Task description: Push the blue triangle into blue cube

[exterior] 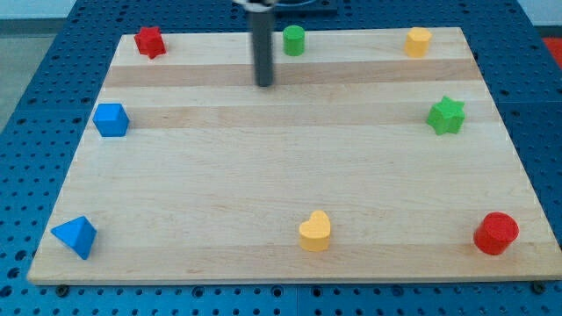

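I had no fingers to spread or press, only my tip (264, 84), which moved over the wooden counter (281, 175) near the view's top, well apart from both blue blocks. Nearest, the blue triangle (75, 235) sat at the bottom-left corner. Farther up the left edge stood the blue cube (111, 119).

red star (150, 41), grn cylinder (293, 39), yel hexagon (418, 41), grn star (446, 116), yel heart (314, 232), red cylinder (496, 233)

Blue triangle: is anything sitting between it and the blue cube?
Nothing visible. The blue triangle and blue cube both sit near the view's left edge with bare board between them. My tip is far off, near the top.
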Available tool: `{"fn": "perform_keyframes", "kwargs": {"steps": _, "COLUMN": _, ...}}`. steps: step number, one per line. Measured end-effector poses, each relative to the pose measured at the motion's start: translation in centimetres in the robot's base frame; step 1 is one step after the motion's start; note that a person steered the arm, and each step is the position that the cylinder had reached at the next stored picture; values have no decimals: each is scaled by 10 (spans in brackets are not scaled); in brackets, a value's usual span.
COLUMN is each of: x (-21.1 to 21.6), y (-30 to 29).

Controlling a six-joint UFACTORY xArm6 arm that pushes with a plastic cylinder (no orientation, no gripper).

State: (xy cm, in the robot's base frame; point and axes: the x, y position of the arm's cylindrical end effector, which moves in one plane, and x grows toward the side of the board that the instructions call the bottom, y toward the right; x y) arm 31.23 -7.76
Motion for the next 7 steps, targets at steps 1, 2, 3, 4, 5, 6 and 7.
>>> {"fn": "perform_keyframes", "kwargs": {"steps": 1, "x": 0, "y": -81}}
{"fn": "perform_keyframes", "kwargs": {"steps": 2, "x": 0, "y": -151}}
{"fn": "perform_keyframes", "kwargs": {"steps": 3, "x": 7, "y": -208}}
{"fn": "perform_keyframes", "kwargs": {"steps": 4, "x": 31, "y": -227}}
{"fn": "perform_keyframes", "kwargs": {"steps": 5, "x": 47, "y": -227}}
{"fn": "perform_keyframes", "kwargs": {"steps": 6, "x": 75, "y": -210}}
{"fn": "perform_keyframes", "kwargs": {"steps": 7, "x": 82, "y": -210}}
